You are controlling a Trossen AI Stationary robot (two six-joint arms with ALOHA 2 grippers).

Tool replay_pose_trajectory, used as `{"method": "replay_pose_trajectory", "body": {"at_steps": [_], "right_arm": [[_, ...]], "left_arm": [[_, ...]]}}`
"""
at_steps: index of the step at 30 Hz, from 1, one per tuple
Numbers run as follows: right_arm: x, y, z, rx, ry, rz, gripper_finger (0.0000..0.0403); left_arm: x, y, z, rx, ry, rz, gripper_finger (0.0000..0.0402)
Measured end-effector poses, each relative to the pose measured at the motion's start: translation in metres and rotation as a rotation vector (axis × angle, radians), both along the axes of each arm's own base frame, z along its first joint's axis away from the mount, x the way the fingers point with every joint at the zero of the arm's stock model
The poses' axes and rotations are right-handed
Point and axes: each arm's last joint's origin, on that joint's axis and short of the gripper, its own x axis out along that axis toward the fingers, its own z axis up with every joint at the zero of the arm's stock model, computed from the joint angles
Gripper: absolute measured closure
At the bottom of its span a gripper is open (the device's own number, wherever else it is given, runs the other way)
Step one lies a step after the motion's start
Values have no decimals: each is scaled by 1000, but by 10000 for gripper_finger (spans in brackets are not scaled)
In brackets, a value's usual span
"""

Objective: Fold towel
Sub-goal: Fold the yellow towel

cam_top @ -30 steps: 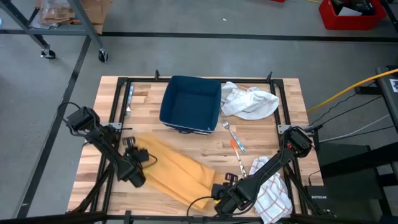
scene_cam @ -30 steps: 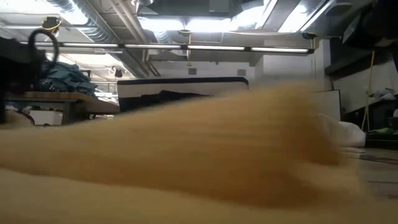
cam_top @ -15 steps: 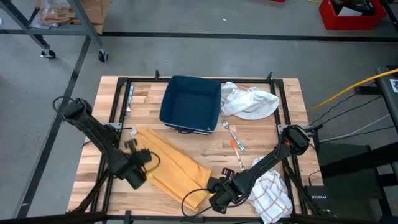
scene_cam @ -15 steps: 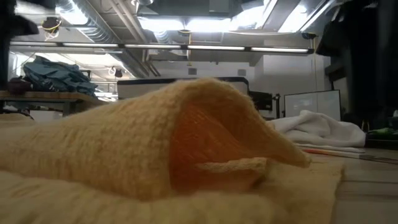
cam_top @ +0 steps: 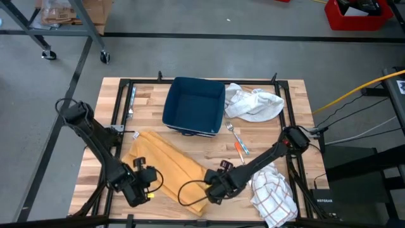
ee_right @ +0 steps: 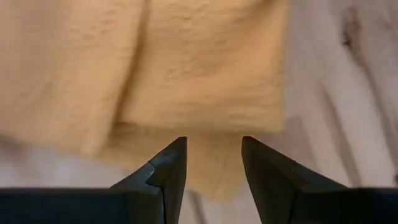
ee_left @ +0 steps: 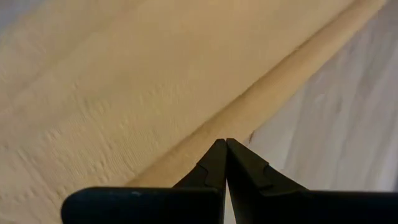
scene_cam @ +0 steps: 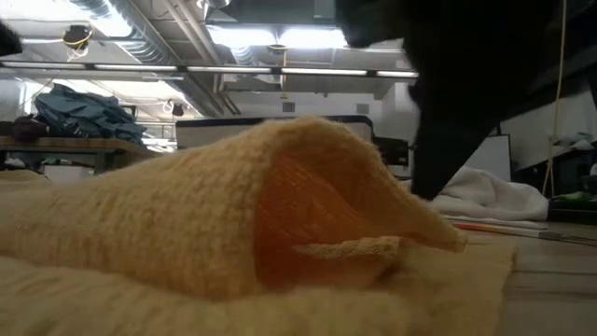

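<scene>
A yellow towel [cam_top: 166, 163] lies slantwise on the wooden table, folded into a long band. In the low view its near end [scene_cam: 280, 215] stands up as a hump over a lower layer. My left gripper [cam_top: 149, 185] is shut at the towel's near-left long edge; in its wrist view the fingertips [ee_left: 225, 143] sit over the hem [ee_left: 261, 93], and I cannot tell whether they touch it. My right gripper [cam_top: 205, 189] is open over the towel's near right end [ee_right: 205, 93], with a finger on either side and nothing between them. A dark arm [scene_cam: 466, 84] crosses the low view.
Behind the towel stands a blue bin [cam_top: 193, 104], with a crumpled white cloth [cam_top: 254, 102] to its right. A fork [cam_top: 233, 132] and an orange-handled utensil [cam_top: 242, 149] lie mid-table. A checked cloth [cam_top: 275, 197] sits at the near right corner. Bare wood shows at the near left.
The towel's near right end has dropped and settled as a folded hump; before that it was moving and blurred. My right gripper has moved toward the table's left and slightly toward the far edge. My left gripper has moved toward the near edge, off the towel's middle and out to its edge.
</scene>
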Motion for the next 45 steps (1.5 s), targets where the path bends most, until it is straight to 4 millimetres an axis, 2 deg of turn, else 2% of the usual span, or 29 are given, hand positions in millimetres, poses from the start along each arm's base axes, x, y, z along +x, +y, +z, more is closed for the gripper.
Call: {"method": "replay_pose_trajectory", "body": {"at_steps": [10, 14, 17, 22, 28, 32, 35, 40, 45], "right_arm": [[18, -17, -26, 20, 43, -42, 247], [25, -12, -31, 82, -1, -32, 247], [31, -7, -31, 130, -57, -23, 247], [43, 1, -28, 252, -174, 1, 247], [58, 10, -21, 355, -349, 21, 247], [63, 13, -15, 392, -416, 36, 247], [67, 15, -7, 387, -457, 104, 247], [73, 18, 8, 291, -519, 309, 247], [75, 19, 14, 148, -566, 526, 247]], "left_arm": [[-9, -4, -55, 264, 199, 173, 401], [-14, 4, -78, 398, 282, 184, 401], [-21, 18, -91, 480, 332, 198, 401], [-29, 42, -101, 608, 415, 163, 401], [-32, 60, -105, 672, 447, 77, 401], [-36, 59, -94, 633, 382, 148, 401], [-37, 50, -69, 522, 273, 152, 401], [-37, 29, -30, 230, 77, 35, 400], [-35, 11, -1, -45, -130, -99, 400]]}}
